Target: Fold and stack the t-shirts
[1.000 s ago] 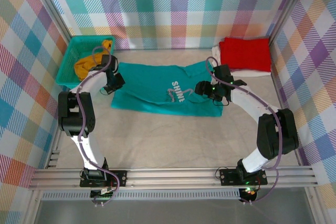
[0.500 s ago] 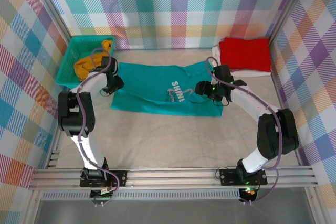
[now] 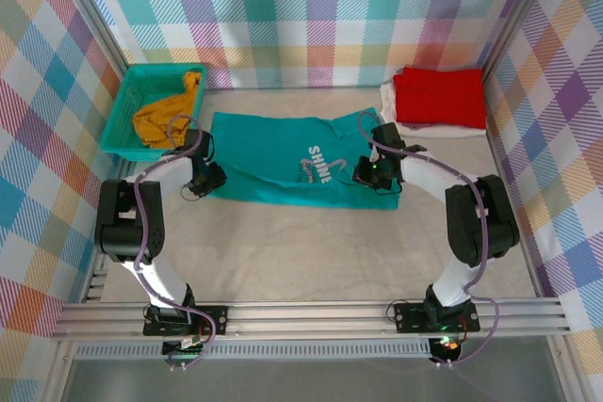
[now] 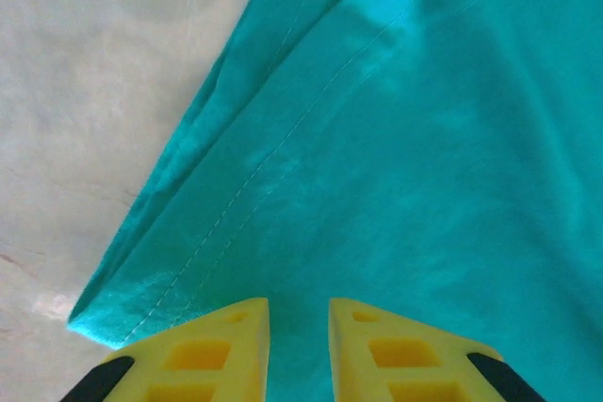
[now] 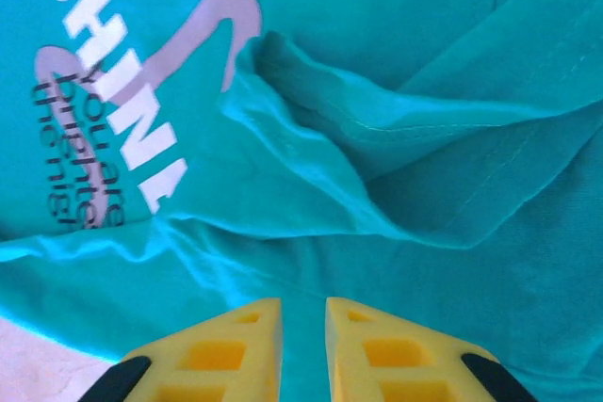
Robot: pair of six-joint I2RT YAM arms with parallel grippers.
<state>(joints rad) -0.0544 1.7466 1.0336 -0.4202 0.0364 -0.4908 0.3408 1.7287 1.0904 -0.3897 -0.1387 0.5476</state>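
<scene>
Looking down from the top external camera, the teal t-shirt [image 3: 273, 152] lies spread flat at the middle of the table [image 3: 301, 242], its white SHINE print [image 3: 318, 163] right of centre. The left gripper [image 3: 209, 179] sits at the shirt's lower left corner. The right gripper [image 3: 369, 173] sits on the lower right part of the shirt, just right of the print. At the upper right a folded red t-shirt [image 3: 440, 96] rests on a white t-shirt [image 3: 415, 129]. At the upper left a mustard t-shirt [image 3: 168, 112] lies crumpled in the teal basket [image 3: 118, 115]

The left wrist view has the left gripper's yellow fingers [image 4: 221, 345] at the bottom edge, drawn close with a thin slot between them. Teal cloth shows in that slot; whether they pinch it I cannot tell. The shirt's stitched hem runs diagonally from its corner at lower left, with bare table to the upper left

The right wrist view has the right gripper's yellow fingers [image 5: 236, 345] at the bottom edge, likewise nearly together over teal cloth; a grip cannot be made out. A rumpled fold rises at centre, the print lies at upper left, and a sliver of table shows at lower left
</scene>
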